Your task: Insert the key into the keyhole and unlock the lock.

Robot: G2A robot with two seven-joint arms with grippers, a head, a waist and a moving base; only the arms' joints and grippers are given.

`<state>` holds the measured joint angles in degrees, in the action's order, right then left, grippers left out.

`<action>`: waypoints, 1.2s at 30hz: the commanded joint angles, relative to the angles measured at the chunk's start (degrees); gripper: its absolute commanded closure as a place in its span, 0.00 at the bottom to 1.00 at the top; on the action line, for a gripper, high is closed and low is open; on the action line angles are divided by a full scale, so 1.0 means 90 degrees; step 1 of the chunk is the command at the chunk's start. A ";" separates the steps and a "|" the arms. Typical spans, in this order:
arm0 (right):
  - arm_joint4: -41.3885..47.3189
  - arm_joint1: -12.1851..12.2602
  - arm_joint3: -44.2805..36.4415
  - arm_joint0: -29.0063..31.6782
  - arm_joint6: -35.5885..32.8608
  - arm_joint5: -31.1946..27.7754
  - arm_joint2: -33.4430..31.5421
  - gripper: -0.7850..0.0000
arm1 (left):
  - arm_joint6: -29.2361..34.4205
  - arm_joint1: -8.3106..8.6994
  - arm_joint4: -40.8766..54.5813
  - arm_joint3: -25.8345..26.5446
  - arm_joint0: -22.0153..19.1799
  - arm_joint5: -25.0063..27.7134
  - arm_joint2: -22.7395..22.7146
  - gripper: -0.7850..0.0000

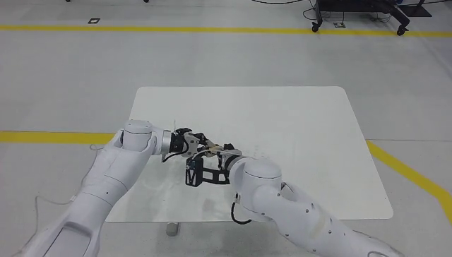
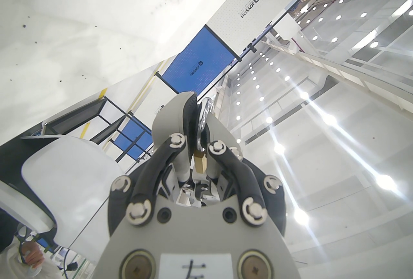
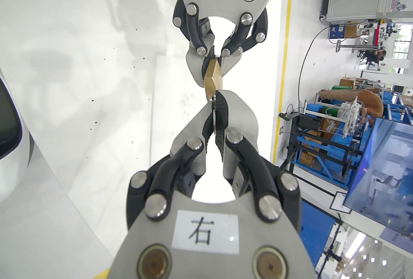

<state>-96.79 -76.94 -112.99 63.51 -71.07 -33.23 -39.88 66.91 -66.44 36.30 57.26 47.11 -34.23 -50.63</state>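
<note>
One brass lock [image 3: 213, 78] is pinched between the pressed-together fingers of the left claw [image 2: 198, 114]; one key [image 3: 213, 114] is pinched flat in the right claw [image 3: 216, 109], its tip against the lock's free end; how far it enters, I cannot tell; the two claws meet above the white worktop [image 1: 296, 123], toward 8 o'clock from its centre.

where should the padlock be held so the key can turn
Grip the padlock by its metal shackle, from the end away from the key, as the left gripper does. That leaves the end facing the right gripper free, and the flat-pinched shackle should resist twisting.
</note>
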 commanded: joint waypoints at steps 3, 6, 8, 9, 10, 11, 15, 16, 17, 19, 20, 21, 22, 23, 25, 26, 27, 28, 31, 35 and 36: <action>-0.0075 -0.0014 0.0036 0.0005 -0.0026 0.0029 0.0035 1.00 | 0.0008 0.0003 0.0020 -0.0004 0.0001 -0.0005 0.0007 1.00; -0.0087 -0.0027 0.0063 -0.0008 -0.0036 0.0039 0.0055 1.00 | 0.0009 0.0007 0.0024 -0.0006 -0.0002 -0.0003 0.0012 1.00; -0.0083 -0.0033 0.0076 -0.0012 -0.0048 0.0051 0.0059 1.00 | 0.0011 0.0009 0.0030 -0.0010 -0.0002 -0.0010 0.0015 1.00; -0.0094 -0.0035 0.0083 -0.0015 -0.0058 0.0061 0.0063 1.00 | 0.0010 0.0010 0.0033 -0.0009 -0.0004 -0.0015 0.0016 1.00; -0.0113 -0.0036 0.0092 -0.0018 -0.0072 0.0074 0.0071 1.00 | 0.0009 0.0011 0.0036 -0.0009 -0.0005 -0.0016 0.0018 1.00; -0.0121 -0.0038 0.0096 -0.0021 -0.0080 0.0083 0.0080 1.00 | 0.0015 0.0011 0.0043 -0.0008 -0.0005 -0.0015 0.0019 1.00; -0.0131 -0.0041 0.0113 -0.0027 -0.0101 0.0104 0.0081 1.00 | 0.0028 0.0015 0.0041 -0.0012 -0.0013 -0.0015 0.0033 1.00; -0.0137 -0.0041 0.0116 -0.0028 -0.0105 0.0108 0.0083 1.00 | 0.0029 0.0016 0.0043 -0.0014 -0.0014 -0.0014 0.0036 1.00; -0.0149 -0.0042 0.0122 -0.0028 -0.0114 0.0116 0.0090 1.00 | 0.0029 0.0016 0.0044 -0.0015 -0.0016 -0.0013 0.0038 1.00; -0.0189 -0.0044 0.0134 -0.0035 -0.0123 0.0126 0.0120 1.00 | 0.0027 0.0017 0.0049 -0.0016 -0.0019 -0.0011 0.0043 1.00; -0.0230 -0.0046 0.0146 -0.0044 -0.0133 0.0135 0.0144 1.00 | 0.0026 0.0017 0.0052 -0.0016 -0.0020 -0.0011 0.0046 1.00; -0.0256 -0.0049 0.0162 -0.0050 -0.0144 0.0146 0.0167 1.00 | 0.0024 0.0017 0.0055 -0.0014 -0.0020 -0.0011 0.0050 1.00; -0.0276 -0.0052 0.0177 -0.0058 -0.0157 0.0160 0.0187 1.00 | 0.0036 0.0017 0.0057 -0.0009 -0.0020 -0.0014 0.0057 1.00; -0.0279 -0.0057 0.0184 -0.0065 -0.0167 0.0170 0.0202 1.00 | 0.0038 0.0017 0.0058 -0.0011 -0.0023 -0.0013 0.0060 1.00; -0.0289 -0.0065 0.0212 -0.0084 -0.0178 0.0181 0.0226 1.00 | 0.0046 0.0017 0.0067 -0.0013 -0.0025 -0.0010 0.0066 1.00; -0.0294 -0.0069 0.0222 -0.0093 -0.0187 0.0190 0.0238 1.00 | 0.0049 0.0018 0.0071 -0.0016 -0.0027 -0.0008 0.0068 1.00; -0.0292 -0.0073 0.0227 -0.0100 -0.0194 0.0197 0.0246 1.00 | 0.0050 0.0018 0.0072 -0.0017 -0.0028 -0.0006 0.0071 1.00; -0.0288 -0.0077 0.0232 -0.0107 -0.0200 0.0203 0.0253 1.00 | 0.0049 0.0018 0.0075 -0.0018 -0.0029 -0.0005 0.0074 1.00; -0.0303 -0.0087 0.0243 -0.0126 -0.0216 0.0219 0.0274 1.00 | 0.0058 0.0020 0.0069 -0.0021 -0.0036 -0.0007 0.0087 1.00; -0.0301 -0.0102 0.0292 -0.0154 -0.0237 0.0240 0.0297 1.00 | 0.0055 0.0020 0.0078 -0.0028 -0.0042 -0.0001 0.0097 1.00; -0.0293 -0.0108 0.0306 -0.0159 -0.0255 0.0258 0.0295 1.00 | 0.0055 0.0020 0.0080 -0.0029 -0.0043 0.0000 0.0100 1.00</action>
<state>-99.52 -77.86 -110.38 62.13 -73.24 -31.04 -37.23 67.43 -66.26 37.00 57.01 46.73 -34.25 -49.75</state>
